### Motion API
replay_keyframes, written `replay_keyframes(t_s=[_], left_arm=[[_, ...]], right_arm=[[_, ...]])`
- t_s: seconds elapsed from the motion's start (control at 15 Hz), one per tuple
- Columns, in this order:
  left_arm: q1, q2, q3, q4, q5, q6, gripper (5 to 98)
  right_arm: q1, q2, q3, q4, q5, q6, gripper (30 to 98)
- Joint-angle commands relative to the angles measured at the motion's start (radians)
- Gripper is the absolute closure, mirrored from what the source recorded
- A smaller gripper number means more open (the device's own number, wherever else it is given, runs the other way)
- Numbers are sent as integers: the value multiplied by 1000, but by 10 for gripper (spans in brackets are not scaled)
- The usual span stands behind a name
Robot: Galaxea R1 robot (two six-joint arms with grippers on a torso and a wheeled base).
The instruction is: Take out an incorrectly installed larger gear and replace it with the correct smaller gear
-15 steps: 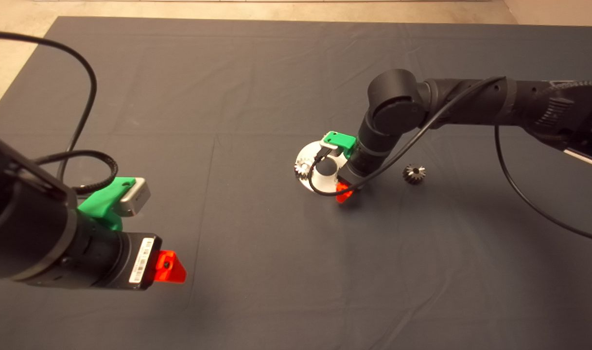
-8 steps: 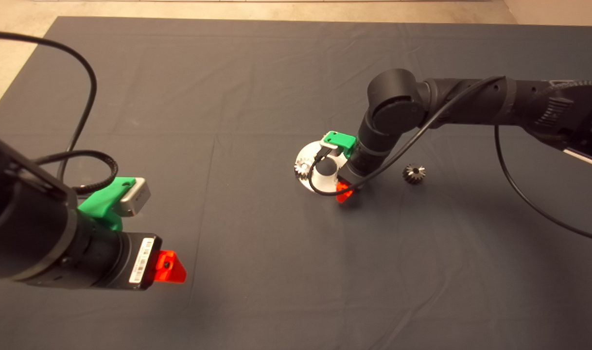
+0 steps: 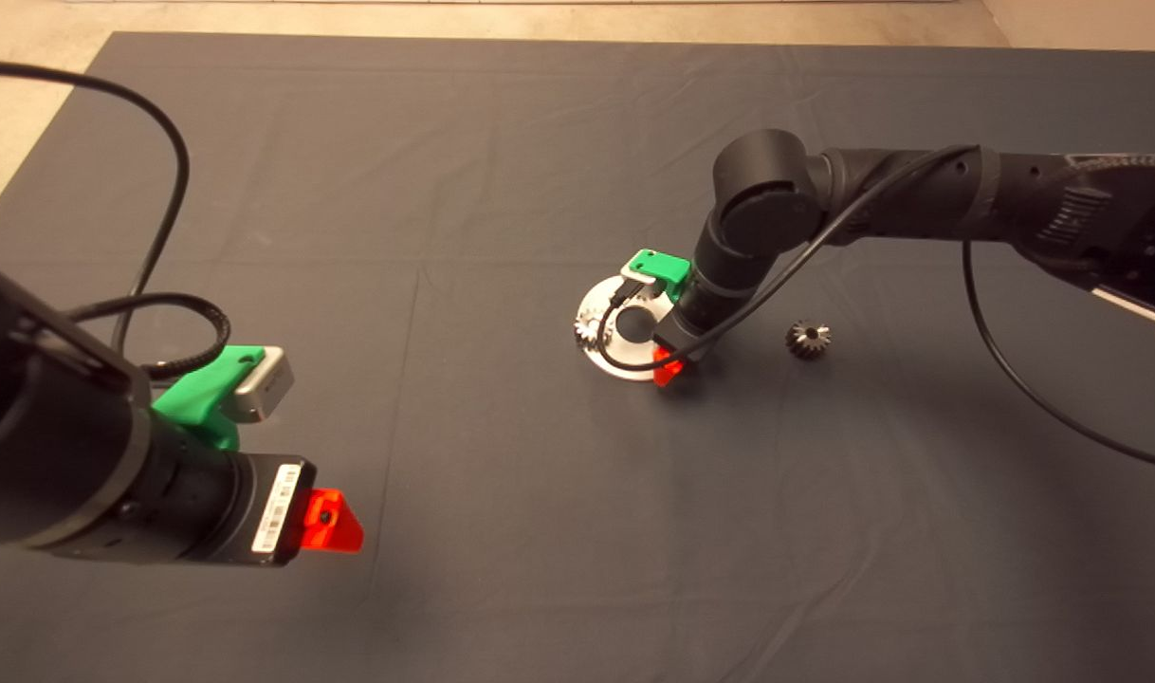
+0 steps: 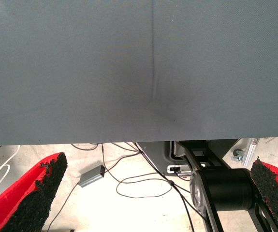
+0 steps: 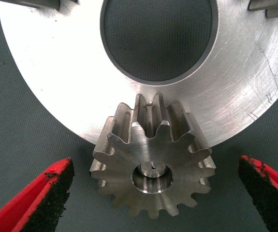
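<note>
I held my right gripper (image 5: 153, 193) directly over the round metal plate (image 3: 604, 360), fingers (image 5: 39, 198) spread wide with one on each side of the smaller gear (image 5: 151, 164) and neither pad touching it. That gear sat at the plate's outer edge, its teeth overhanging onto the dark mat (image 3: 502, 171), next to the plate's big centre hole (image 5: 158, 34). I judged the wide spread had let go of the gear and I was rising away from it.

The larger gear (image 3: 808, 339) stood on the mat well to the right of the plate, apart from everything, already taken off.

From above, my own wrist covered the smaller gear completely, and only one red fingertip showed at the plate's near edge. A paler little gear (image 3: 588, 329) peeked out on the plate's left rim. How the smaller gear was seated on the plate only my right wrist view showed.

My left gripper (image 4: 143, 203) waited far left of the plate, parted and empty, looking past the mat's edge at cables on the floor.
</note>
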Motion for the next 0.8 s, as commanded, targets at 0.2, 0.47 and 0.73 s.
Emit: replay_keyframes(t_s=[0.2, 0.47, 0.73], left_arm=[[-11, 3, 13, -18, 85, -7, 54], [-9, 4, 11, -18, 85, -7, 54], [-9, 5, 11, -18, 85, -7, 54]], right_arm=[[43, 26, -14, -27, 31, 1, 429], [49, 32, -20, -25, 31, 4, 476], [49, 29, -22, -25, 20, 4, 482]])
